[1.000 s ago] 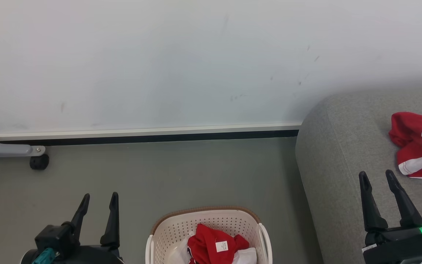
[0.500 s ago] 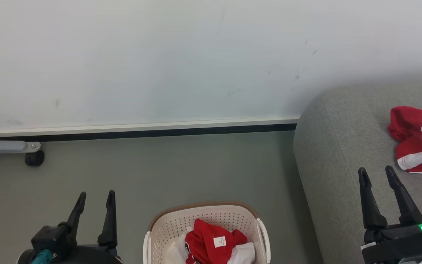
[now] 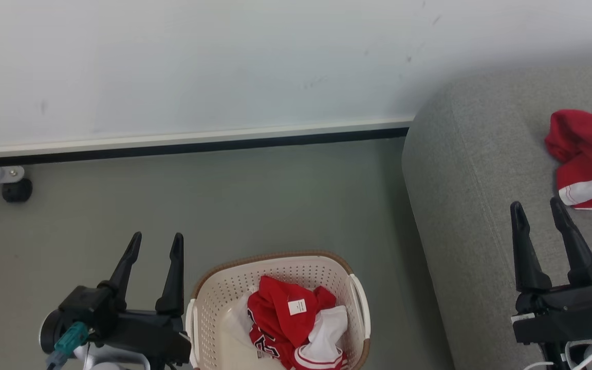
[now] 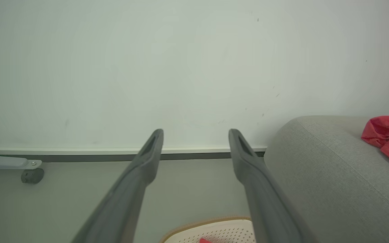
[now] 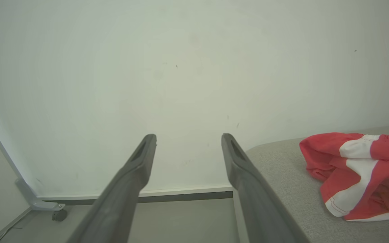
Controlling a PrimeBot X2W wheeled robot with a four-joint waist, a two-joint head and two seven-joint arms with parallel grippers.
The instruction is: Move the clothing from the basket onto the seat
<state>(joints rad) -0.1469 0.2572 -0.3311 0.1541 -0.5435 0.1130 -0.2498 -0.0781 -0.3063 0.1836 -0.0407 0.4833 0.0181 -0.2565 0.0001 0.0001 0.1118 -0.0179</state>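
The cream basket (image 3: 208, 303) with a brown rim stands on the floor at the bottom middle of the head view, holding crumpled red and white clothing (image 3: 285, 321) with a small white label. Another red and white garment (image 3: 586, 167) lies on the grey seat (image 3: 470, 195) at the right, also in the right wrist view (image 5: 356, 175). My left gripper (image 3: 155, 242) is open and empty, just left of the basket. My right gripper (image 3: 537, 209) is open and empty above the seat, near that garment. The basket's rim (image 4: 211, 224) shows low in the left wrist view.
A white wall with a white and dark baseboard (image 3: 198, 141) runs behind the grey floor (image 3: 255, 205). A grey frame leg with a black caster (image 3: 16, 189) stands at the far left by the wall.
The head camera has tilted down, so the wall, basket and seat sit differently in the picture and more of the basket's clothing shows. Both grippers stay open.
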